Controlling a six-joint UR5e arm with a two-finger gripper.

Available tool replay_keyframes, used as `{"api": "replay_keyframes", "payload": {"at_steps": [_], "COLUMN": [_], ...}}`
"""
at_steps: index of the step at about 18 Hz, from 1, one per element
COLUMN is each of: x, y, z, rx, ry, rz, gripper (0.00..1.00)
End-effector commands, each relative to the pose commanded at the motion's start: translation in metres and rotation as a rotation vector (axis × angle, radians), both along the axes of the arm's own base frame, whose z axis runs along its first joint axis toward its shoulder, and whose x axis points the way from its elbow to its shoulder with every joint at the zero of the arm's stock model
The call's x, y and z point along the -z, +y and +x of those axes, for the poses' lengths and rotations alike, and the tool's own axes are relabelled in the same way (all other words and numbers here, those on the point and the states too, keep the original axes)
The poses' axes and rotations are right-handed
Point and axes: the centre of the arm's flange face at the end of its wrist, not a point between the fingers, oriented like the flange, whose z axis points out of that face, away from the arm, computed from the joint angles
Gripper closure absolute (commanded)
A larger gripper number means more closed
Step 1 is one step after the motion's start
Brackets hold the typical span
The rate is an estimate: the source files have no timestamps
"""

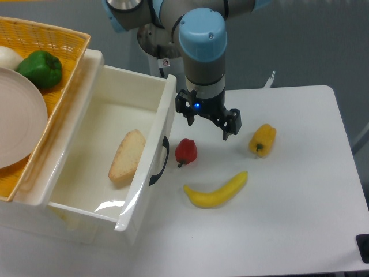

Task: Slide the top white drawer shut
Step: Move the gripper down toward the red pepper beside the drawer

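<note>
Top white drawer (109, 156) pulled fully out w/ bread slice (127, 156) inside, gripper (207, 122) fingers apart, empty, hovering just right of its front — approach step; next needs contact w/ front panel, push left.

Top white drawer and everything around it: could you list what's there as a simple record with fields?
drawer: top white drawer pulled open, black handle facing the table
inside drawer: bread slice
gripper: gripper hanging above the table, right of the drawer front, holding nothing
on table: red pepper, banana, yellow pepper
basket: green pepper, plate
</note>
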Motion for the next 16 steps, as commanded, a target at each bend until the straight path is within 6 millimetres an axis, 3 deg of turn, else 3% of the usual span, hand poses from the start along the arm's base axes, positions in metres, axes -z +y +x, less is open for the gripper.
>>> {"api": "replay_keyframes", "payload": {"at_steps": [5,11,16], "x": [0.008,0.015,0.040], "y": [0.001,-0.017,-0.025], "z": [-0.012,-0.032,-0.032], "rx": [-0.015,-0.073,-0.089], "ry": [-0.012,-0.063,-0.096], "rz": [0.020,0.070,0.041], "gripper": [0.00,0.00,0.00]}}
